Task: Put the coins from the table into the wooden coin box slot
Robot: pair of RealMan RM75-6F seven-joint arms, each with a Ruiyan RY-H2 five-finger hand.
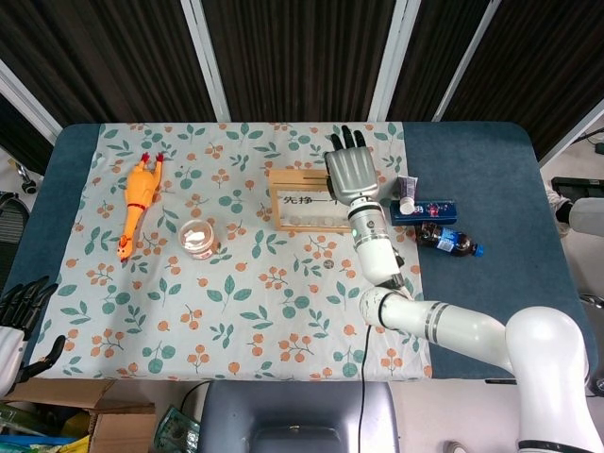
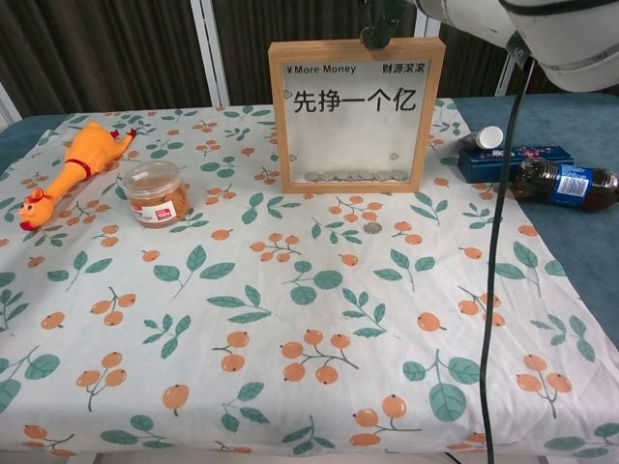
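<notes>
The wooden coin box (image 2: 356, 116) stands upright at the back of the floral cloth, with several coins lying along the bottom behind its window. One loose coin (image 2: 373, 228) lies on the cloth just in front of the box, also visible as the coin (image 1: 327, 265) from above. My right hand (image 1: 352, 173) hovers over the right part of the box (image 1: 302, 198), back of the hand upward. Its dark fingertips (image 2: 379, 27) reach down to the box's top edge; whether they pinch a coin is hidden. My left hand (image 1: 21, 316) hangs off the table's near left corner, fingers apart and holding nothing.
A rubber chicken (image 2: 70, 169) and a lidded snack jar (image 2: 156, 192) sit at the left. Right of the box lie a blue carton (image 2: 513, 160), a small white bottle (image 2: 486, 137) and a cola bottle (image 2: 566, 184). My right arm's cable (image 2: 495, 290) hangs down the right side.
</notes>
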